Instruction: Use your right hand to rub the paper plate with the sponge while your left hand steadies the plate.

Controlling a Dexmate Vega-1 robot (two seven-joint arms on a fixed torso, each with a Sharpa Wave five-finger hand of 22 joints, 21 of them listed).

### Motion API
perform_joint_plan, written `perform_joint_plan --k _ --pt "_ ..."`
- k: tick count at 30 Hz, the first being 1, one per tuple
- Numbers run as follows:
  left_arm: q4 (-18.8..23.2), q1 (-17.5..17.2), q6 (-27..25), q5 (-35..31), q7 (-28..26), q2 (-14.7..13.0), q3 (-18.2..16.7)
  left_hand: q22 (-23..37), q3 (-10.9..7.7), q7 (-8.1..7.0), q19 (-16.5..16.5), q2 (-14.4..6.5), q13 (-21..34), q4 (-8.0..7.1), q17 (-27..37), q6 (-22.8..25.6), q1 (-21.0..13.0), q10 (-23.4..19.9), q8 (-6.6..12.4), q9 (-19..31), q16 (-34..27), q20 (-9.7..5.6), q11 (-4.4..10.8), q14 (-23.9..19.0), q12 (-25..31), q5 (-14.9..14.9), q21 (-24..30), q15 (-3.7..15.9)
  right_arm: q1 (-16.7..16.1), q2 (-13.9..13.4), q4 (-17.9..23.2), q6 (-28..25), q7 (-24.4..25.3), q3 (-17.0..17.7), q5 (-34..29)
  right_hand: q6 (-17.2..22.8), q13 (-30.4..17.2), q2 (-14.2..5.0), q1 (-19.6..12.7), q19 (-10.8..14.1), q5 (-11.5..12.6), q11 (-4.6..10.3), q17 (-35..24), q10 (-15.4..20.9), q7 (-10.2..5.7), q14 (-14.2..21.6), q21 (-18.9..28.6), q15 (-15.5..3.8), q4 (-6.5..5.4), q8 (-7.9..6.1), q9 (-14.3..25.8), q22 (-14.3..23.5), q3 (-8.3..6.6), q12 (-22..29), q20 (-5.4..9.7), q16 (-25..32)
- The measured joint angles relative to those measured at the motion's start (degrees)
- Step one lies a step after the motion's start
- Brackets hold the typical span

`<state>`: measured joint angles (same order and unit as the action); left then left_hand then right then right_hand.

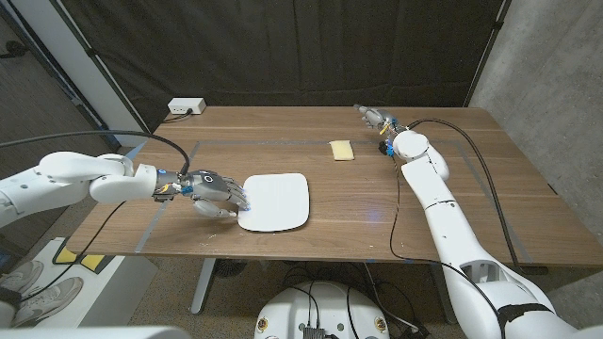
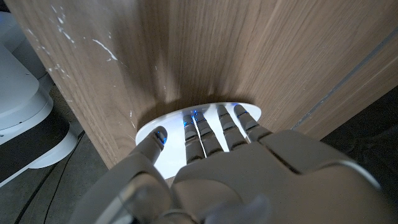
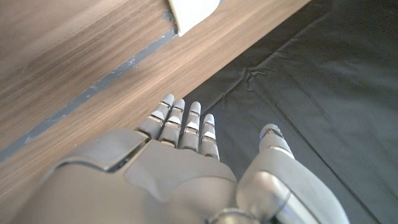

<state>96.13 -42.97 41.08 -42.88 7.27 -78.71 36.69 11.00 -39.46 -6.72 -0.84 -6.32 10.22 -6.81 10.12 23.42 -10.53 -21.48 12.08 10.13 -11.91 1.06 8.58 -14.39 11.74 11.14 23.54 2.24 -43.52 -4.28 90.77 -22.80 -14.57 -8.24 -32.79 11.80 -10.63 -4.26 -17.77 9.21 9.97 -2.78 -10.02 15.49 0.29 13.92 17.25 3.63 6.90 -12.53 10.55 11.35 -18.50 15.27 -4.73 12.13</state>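
The paper plate (image 1: 276,201) lies near the front edge of the wooden table (image 1: 377,198), and the left hand (image 1: 213,191) has its fingers (image 2: 211,127) spread over the plate's left rim — nothing is gripped, the fingertips simply reach onto the white surface. Whether they press down or only hover just above cannot be told. The sponge (image 1: 340,150) sits untouched farther back, well apart from the plate. The right hand (image 1: 373,117) is raised near the table's far edge, just beyond the sponge, fingers straight and apart, holding nothing.

The likely trouble lies in the pickup: the sponge is small, flat and soft, so a grasp from above could push it along the wood instead of lifting it. A second risk is the plate itself — it is light and sits close to the table's front edge, so if the left fingertips bear on the rim alone, rubbing could tip or slide it toward that edge
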Motion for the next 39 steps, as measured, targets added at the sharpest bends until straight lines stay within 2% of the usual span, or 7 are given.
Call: perform_joint_plan --k 7,14,22,27,33,35,39 --pt "-0.4 0.6 0.1 0.6 2.0 0.6 0.3 -0.1 0.09 -0.02 -0.6 0.7 -0.1 -0.40 0.0 0.0 0.7 -0.3 0.00 -0.1 0.0 -0.02 0.34 -1.3 0.2 0.2 0.0 -0.05 1.4 0.3 2.1 -9.2 0.6 -5.5 -9.2 2.3 0.0 0.75 -0.8 3.3 0.0 -0.16 0.0 2.8 0.33 4.1 1.1 -0.87 0.71 0.00 0.0 0.3 0.24 0.4 -0.60 0.4" --pt "-0.7 1.1 0.1 0.8 2.9 1.1 0.7 -0.1 0.09 -0.03 -0.6 0.7 -0.1 -0.40 0.0 0.0 0.7 -0.3 0.00 -1.7 0.0 -0.02 0.37 -1.5 0.2 0.2 0.0 0.11 3.3 0.7 1.9 -15.1 0.4 -9.9 -16.8 2.6 0.0 1.51 -1.5 3.5 0.0 -0.16 -0.2 2.8 0.01 3.3 1.1 -1.10 1.11 0.00 0.0 0.3 0.64 0.4 -0.59 -0.2" --pt "-1.2 1.7 0.2 0.8 3.1 1.7 1.1 -0.1 -0.07 -0.04 -0.6 0.7 -0.1 -0.55 0.0 0.0 0.7 -0.6 0.00 -1.7 0.0 -0.02 0.67 -1.5 0.2 0.2 0.0 0.12 5.0 0.6 0.5 -16.7 -0.6 -13.9 -22.2 3.1 0.0 2.93 -2.2 3.3 0.0 0.38 -0.3 3.0 -0.93 3.6 1.1 -1.62 1.52 0.00 0.0 0.3 1.06 0.2 -0.81 -0.5" --pt "-1.7 2.1 0.3 0.8 3.1 2.2 1.3 -0.1 -0.07 -0.05 -0.6 0.7 -0.1 -0.55 0.0 0.0 0.7 -0.6 0.00 -1.7 0.0 -0.02 0.68 -1.5 0.2 0.2 0.0 0.12 5.8 0.5 -0.4 -17.3 -1.6 -15.9 -26.1 3.8 -0.1 3.85 -3.1 5.0 0.2 0.87 -0.3 3.8 -1.14 5.0 1.6 -2.93 2.00 0.00 0.0 0.3 1.54 0.2 -0.70 -0.5" --pt "-2.2 2.7 0.6 0.8 3.1 2.7 1.6 -0.1 -0.07 -0.15 -0.6 0.7 -0.1 -0.55 0.0 0.1 0.7 -0.7 0.00 -1.7 0.3 -0.02 0.74 -1.5 0.0 0.2 0.0 0.12 7.4 0.5 -2.2 -17.9 -3.5 -18.9 -30.6 3.1 -0.2 5.52 -4.8 5.7 1.0 1.77 -0.3 3.4 -2.92 5.1 1.7 -3.38 2.53 0.49 0.0 0.3 1.42 -0.1 -0.79 -0.5" --pt "-2.5 2.9 0.7 0.8 3.1 3.0 1.7 -0.1 -0.07 -0.25 -0.6 0.7 -0.1 -0.55 0.0 0.2 0.7 -0.7 0.00 -1.7 0.3 -0.02 0.77 -1.5 -0.1 0.2 0.0 0.12 8.2 0.6 -3.0 -18.2 -4.6 -20.0 -32.4 2.1 -0.2 5.67 -5.7 6.5 1.1 1.57 -0.3 2.8 -3.13 5.0 2.1 -3.49 2.53 1.04 0.0 0.3 1.42 -0.5 -0.79 -0.7" --pt "-3.0 3.3 1.0 0.8 3.1 3.4 1.9 -0.1 -0.31 -0.26 -0.6 0.6 -0.1 -0.79 0.0 0.2 0.7 -0.7 0.00 -1.7 0.3 -0.02 0.78 -1.4 -0.1 0.2 0.0 0.12 9.3 1.1 -4.7 -18.5 -6.4 -21.4 -35.3 0.3 -0.2 6.03 -6.6 8.4 1.5 1.36 -0.5 2.6 -5.14 6.2 3.1 -4.16 2.53 1.34 0.3 0.7 1.42 -0.9 0.05 -0.7"
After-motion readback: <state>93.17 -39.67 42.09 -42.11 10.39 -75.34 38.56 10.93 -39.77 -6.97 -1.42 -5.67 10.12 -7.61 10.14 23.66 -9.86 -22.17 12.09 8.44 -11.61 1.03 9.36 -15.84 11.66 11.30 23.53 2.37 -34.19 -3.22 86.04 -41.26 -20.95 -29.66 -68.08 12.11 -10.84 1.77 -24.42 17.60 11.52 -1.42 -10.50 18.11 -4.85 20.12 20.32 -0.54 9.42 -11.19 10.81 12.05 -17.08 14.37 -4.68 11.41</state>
